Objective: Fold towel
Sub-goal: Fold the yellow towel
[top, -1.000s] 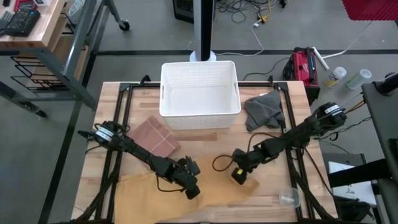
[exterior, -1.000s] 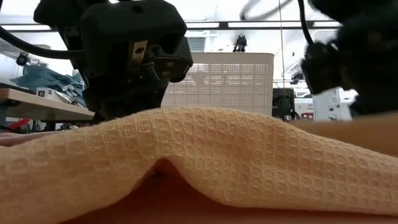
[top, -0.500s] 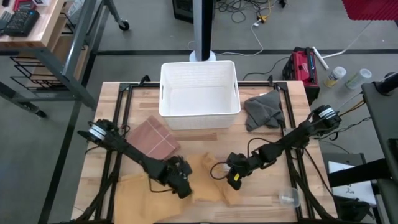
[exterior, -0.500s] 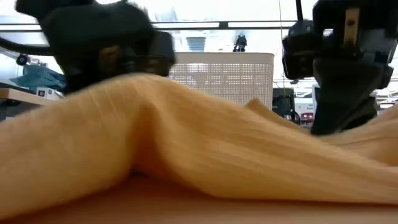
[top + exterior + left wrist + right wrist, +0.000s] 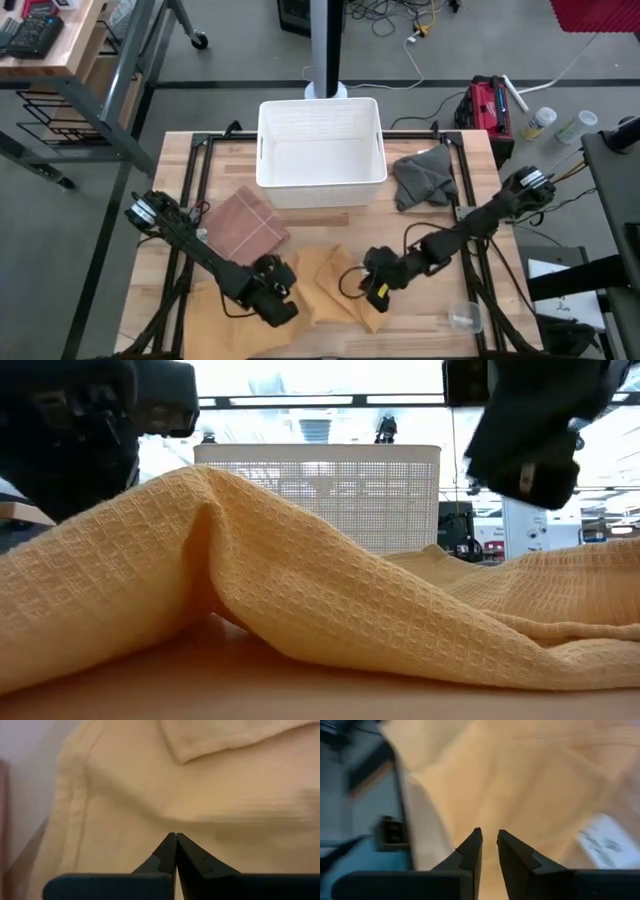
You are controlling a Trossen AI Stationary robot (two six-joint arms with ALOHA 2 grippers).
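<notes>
High view: a yellow towel [image 5: 325,290] lies rumpled along the table's [image 5: 420,240] near edge, in front of a white basket [image 5: 321,140], with a brown cloth [image 5: 250,222] lying close behind it on the left and a grey cloth [image 5: 424,177] farther off at the back right. The left gripper [image 5: 272,303] sits low over the towel's left part, its fingers pressed together; the left wrist view shows the tips [image 5: 175,851] meeting just above the weave, though whether any fabric is caught between them cannot be told. The right gripper [image 5: 378,291] hangs at the towel's right part, its fingers [image 5: 472,851] a narrow gap apart, with cloth spread beyond them and nothing visibly held. From table height, the towel rises in a tall ridge on one side and slumps into loose layers on the other. The risk from here looks plain: the heap is bunched rather than flat, so a pull from either arm could drag several layers together, or slip off a single thin edge, and leave a crooked fold. The towel's near part also lies close to the table edge, and a tug that way could send it sliding over. With both grippers close together above the same cloth, a careless crossing could bring the arms into contact.
</notes>
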